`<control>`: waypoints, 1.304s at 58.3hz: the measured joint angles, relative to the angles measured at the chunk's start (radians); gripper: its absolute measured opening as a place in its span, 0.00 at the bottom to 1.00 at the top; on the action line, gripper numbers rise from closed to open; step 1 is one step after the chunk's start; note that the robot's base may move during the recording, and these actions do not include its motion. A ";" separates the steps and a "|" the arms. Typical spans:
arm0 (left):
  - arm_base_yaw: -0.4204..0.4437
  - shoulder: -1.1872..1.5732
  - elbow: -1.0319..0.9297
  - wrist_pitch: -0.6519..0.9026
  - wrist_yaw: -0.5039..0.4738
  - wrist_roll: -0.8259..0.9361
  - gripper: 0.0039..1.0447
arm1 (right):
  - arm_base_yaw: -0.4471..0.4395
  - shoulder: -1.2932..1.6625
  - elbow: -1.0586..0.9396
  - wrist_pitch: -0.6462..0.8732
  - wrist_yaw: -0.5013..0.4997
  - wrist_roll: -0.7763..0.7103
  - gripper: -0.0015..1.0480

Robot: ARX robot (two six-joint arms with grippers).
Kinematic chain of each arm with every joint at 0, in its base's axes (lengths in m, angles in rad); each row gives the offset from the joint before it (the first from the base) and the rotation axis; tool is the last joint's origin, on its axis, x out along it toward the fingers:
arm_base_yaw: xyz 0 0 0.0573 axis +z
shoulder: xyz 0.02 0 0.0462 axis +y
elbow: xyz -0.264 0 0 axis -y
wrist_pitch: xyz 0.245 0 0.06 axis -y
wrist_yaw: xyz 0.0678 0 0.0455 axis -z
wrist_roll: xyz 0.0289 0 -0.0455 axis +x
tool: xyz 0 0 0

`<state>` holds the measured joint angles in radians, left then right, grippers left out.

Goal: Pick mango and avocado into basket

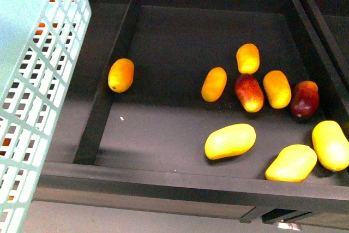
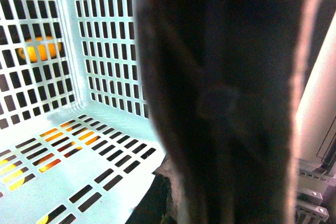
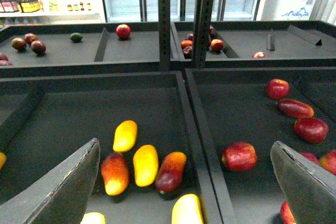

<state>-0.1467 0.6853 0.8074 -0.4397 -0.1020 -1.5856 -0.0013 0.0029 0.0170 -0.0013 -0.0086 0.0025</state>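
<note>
The light blue basket [image 1: 32, 80] hangs at the far left, above the tray's left end. My left gripper is shut on the basket; in the left wrist view the blurred dark handle [image 2: 226, 98] hides its fingers, and the slotted floor [image 2: 79, 145] holds nothing. Several yellow mangoes lie in the black tray, the nearest mango [image 1: 230, 141] at front centre. My right gripper [image 3: 185, 144] is open above the mangoes [image 3: 145, 164], holding nothing. A small dark green fruit, possibly the avocado [image 3: 76, 37], lies in a far bin.
Orange and red fruits [image 1: 249, 92] lie among the mangoes, and one orange fruit [image 1: 121, 75] rests against a divider [image 1: 106, 96]. Red fruits [image 3: 239, 156] fill the neighbouring bin past a raised wall [image 3: 189, 129]. Shelf posts [image 3: 203, 14] stand behind.
</note>
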 joint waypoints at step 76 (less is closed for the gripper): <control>-0.655 0.816 0.457 0.093 0.101 0.290 0.04 | 0.000 0.000 0.000 0.000 0.008 0.000 0.92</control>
<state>-0.8017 1.5013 1.2644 -0.3466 -0.0006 -1.2961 -0.0013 0.0029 0.0170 -0.0013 -0.0006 0.0025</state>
